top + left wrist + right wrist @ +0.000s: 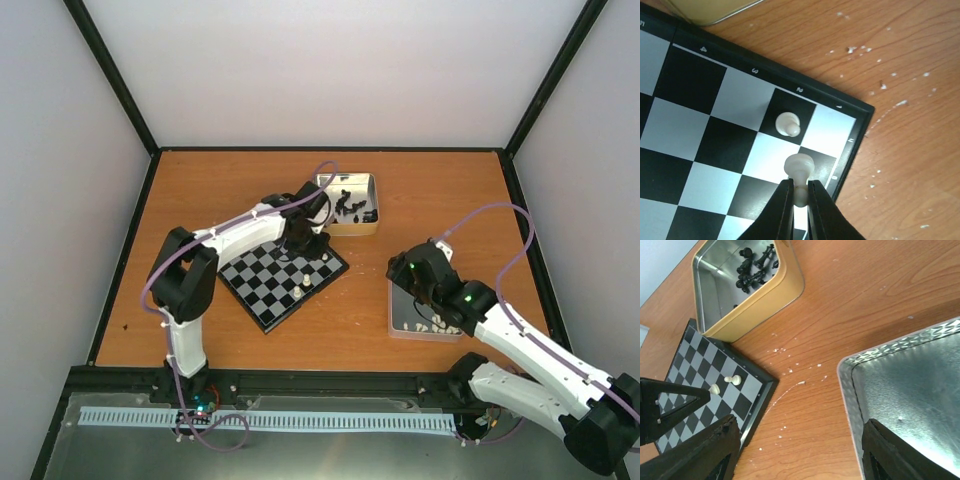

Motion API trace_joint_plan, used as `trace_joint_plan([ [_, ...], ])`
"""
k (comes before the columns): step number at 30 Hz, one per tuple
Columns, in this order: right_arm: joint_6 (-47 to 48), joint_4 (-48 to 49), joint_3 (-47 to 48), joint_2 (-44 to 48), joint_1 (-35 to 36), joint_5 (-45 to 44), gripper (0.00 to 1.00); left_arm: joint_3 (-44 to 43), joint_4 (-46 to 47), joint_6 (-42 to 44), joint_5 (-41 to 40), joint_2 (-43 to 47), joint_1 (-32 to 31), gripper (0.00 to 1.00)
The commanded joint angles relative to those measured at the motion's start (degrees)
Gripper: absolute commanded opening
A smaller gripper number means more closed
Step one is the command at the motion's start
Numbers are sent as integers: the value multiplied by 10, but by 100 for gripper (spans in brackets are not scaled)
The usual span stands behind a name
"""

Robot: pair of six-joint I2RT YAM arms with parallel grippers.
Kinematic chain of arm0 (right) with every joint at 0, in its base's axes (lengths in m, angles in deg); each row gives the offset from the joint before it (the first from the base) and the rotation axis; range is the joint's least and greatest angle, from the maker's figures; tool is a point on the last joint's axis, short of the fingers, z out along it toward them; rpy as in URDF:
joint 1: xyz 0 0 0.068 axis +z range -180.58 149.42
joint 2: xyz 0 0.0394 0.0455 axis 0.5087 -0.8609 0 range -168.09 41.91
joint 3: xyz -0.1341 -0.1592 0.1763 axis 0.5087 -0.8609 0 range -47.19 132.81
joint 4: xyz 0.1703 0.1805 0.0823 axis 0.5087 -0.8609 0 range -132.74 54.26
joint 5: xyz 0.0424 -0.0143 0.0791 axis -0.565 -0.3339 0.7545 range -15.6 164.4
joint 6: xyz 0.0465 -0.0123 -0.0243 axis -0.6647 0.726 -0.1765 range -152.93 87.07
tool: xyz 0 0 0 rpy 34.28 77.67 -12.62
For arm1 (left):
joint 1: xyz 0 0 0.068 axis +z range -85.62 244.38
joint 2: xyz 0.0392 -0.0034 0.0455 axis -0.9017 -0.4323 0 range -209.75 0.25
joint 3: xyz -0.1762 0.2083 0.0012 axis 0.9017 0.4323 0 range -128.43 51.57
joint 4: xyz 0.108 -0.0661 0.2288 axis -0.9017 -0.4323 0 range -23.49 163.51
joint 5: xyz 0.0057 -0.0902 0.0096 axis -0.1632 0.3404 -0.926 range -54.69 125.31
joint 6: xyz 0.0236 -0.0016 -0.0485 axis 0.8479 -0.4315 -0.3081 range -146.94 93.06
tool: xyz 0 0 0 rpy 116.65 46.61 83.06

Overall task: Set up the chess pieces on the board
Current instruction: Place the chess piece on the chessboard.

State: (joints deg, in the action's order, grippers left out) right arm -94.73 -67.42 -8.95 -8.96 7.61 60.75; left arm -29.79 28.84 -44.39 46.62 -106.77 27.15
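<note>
My left fingers are closed on one cream-white pawn, pinching its narrow part. Its rounded end sticks out past the tips toward the top of the left wrist view, so its long axis runs in line with the fingers rather than across them. It sits over the squares along the edge of the board, close to the corner at the right of that frame. A second white pawn stands on a dark square just beside it, toward the upper left. I cannot tell whether the held pawn touches the board yet.

That makes the left arm the near one. I judge the coming move depends on getting the pawn's base flat on its square without knocking its neighbour.

My right fingers are spread wide and hold nothing. They hang at the rim of the silver tin, at the lower right of the right wrist view and well apart from the board. The black chessmen lie in the yellow tin on the counter by the board's far edge.
</note>
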Motion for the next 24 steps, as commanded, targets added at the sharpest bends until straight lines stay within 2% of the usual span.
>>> trace_joint_plan([
  [1, 6, -25, -15, 19, -4, -39, 67, -40, -67, -5, -41, -25, 4, 2],
  [15, 18, -24, -21, 21, -5, -46, 67, -70, -73, -1, -51, -76, 4, 3],
  [24, 7, -26, -22, 33, -5, -50, 67, -68, -74, 4, -41, -76, 4, 5],
])
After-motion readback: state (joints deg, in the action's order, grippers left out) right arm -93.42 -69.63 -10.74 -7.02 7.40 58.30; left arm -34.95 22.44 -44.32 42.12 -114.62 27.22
